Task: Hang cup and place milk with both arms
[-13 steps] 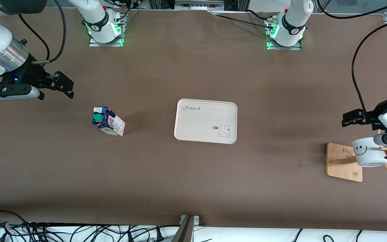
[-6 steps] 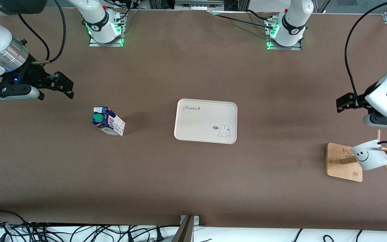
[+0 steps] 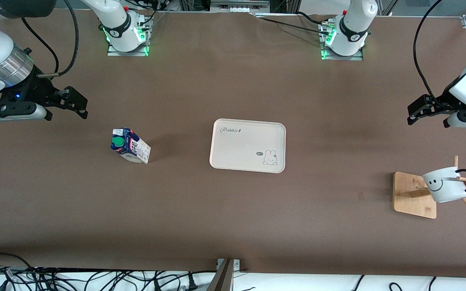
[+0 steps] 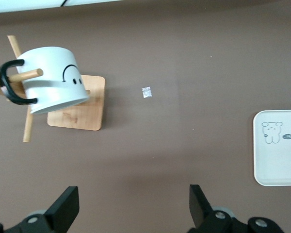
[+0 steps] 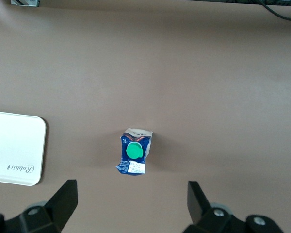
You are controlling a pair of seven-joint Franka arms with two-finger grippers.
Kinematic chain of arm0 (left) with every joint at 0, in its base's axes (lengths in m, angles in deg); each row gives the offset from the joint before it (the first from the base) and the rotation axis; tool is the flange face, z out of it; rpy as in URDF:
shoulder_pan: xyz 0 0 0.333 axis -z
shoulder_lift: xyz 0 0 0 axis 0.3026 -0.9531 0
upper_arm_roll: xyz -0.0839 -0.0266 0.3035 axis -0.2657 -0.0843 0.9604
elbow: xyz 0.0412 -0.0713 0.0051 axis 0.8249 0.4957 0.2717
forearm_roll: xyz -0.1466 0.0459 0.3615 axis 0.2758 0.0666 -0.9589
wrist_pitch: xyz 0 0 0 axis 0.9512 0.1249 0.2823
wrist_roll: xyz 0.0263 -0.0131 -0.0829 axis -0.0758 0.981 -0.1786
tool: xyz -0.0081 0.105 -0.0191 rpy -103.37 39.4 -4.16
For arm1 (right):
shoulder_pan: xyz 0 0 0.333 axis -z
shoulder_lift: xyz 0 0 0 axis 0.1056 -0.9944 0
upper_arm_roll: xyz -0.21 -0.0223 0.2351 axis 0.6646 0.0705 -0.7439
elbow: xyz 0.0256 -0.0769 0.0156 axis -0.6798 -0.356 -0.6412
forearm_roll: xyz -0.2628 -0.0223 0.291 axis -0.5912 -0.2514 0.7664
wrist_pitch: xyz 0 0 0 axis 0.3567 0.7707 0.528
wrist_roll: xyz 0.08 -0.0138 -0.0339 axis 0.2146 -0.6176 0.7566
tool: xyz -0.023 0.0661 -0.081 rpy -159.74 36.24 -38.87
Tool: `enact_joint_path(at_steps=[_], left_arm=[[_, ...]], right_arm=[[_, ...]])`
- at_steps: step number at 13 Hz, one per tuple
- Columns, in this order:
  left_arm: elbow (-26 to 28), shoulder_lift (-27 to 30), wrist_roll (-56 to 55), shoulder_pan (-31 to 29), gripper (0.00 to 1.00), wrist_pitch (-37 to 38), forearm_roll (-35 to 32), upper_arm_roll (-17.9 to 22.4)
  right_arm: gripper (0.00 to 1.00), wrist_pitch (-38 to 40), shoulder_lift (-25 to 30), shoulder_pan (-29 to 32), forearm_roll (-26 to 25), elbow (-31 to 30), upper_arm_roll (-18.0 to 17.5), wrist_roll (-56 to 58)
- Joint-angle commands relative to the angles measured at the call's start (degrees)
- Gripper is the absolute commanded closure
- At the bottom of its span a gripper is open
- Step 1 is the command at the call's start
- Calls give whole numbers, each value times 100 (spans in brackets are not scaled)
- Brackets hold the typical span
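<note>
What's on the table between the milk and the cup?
The tray lies between the milk and the cup, as the front view shows. The rest of that stretch is bare brown table.

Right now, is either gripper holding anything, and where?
Nothing held. Left gripper and right gripper are both open and empty. The white smiley mug hangs by its black loop handle on the wooden peg rack.

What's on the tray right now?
Nothing sits on the tray; only its printed rabbit and lettering show. The milk stands on the table toward the right arm's end, and the cup hangs on the wooden rack.
</note>
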Motion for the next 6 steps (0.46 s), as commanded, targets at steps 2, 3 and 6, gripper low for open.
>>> enact_joint_path(at_steps=[2,3,6], left_arm=[[212,247,46,124,0,10,-356,-55],[151,221,37,132,0,228,-364,-90],[-95,37,63,132,0,441,-347,-126]], right_arm=[[0,23,10,30,-67,11,-13,60],[0,32,10,30,-67,2,-13,42],[0,84,-16,38,-67,-15,-13,15]])
